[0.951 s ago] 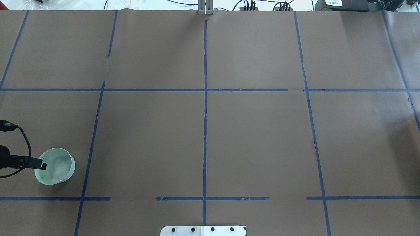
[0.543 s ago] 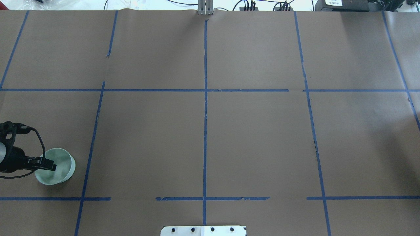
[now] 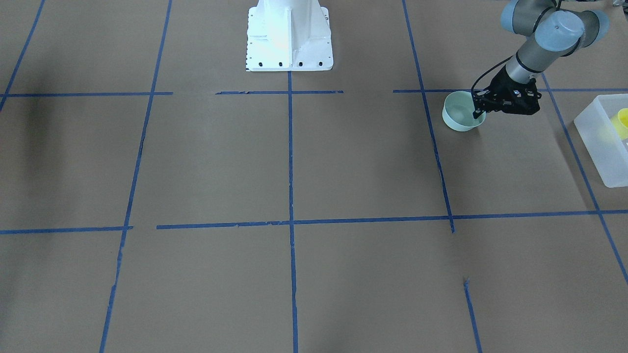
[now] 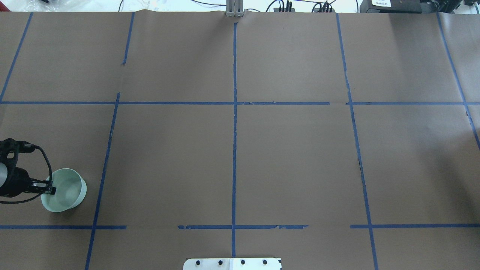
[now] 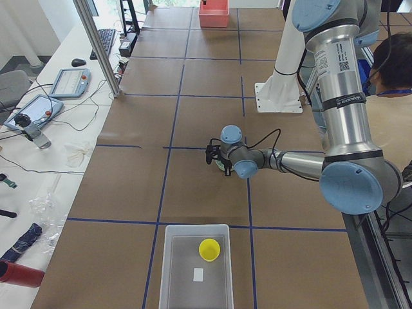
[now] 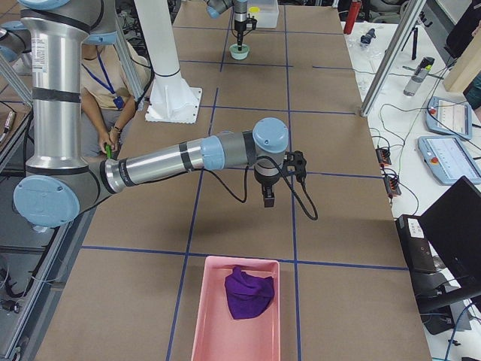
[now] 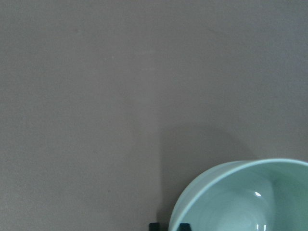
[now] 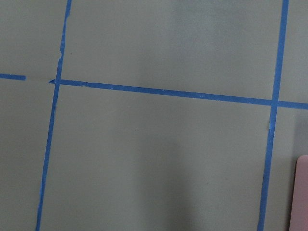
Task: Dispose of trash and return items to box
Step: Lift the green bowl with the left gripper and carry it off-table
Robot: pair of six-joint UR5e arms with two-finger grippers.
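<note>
The pale mint-green bowl (image 4: 67, 191) stands upright on the brown paper at the table's left near corner; it also shows in the front view (image 3: 458, 113). My left gripper (image 4: 50, 190) (image 3: 477, 113) is at the bowl's rim nearest the arm. In the left wrist view its two fingertips (image 7: 154, 226) sit close together on either side of the bowl's wall (image 7: 231, 202), shut on it. The yellow cup (image 3: 622, 120) (image 5: 209, 249) lies inside the frosted white box (image 3: 601, 147) (image 5: 196, 277). My right gripper (image 6: 268, 197) hangs over bare paper; I cannot tell whether it is open.
A pink tray (image 6: 218, 331) holding a purple cloth (image 6: 248, 293) sits at the table's right end. The white robot base (image 3: 289, 39) stands at the near middle edge. A person (image 6: 101, 83) stands behind the robot.
My left gripper went forward over the bowl's inside, then shut on the rim on the arm's side. The bowl has barely shifted.
</note>
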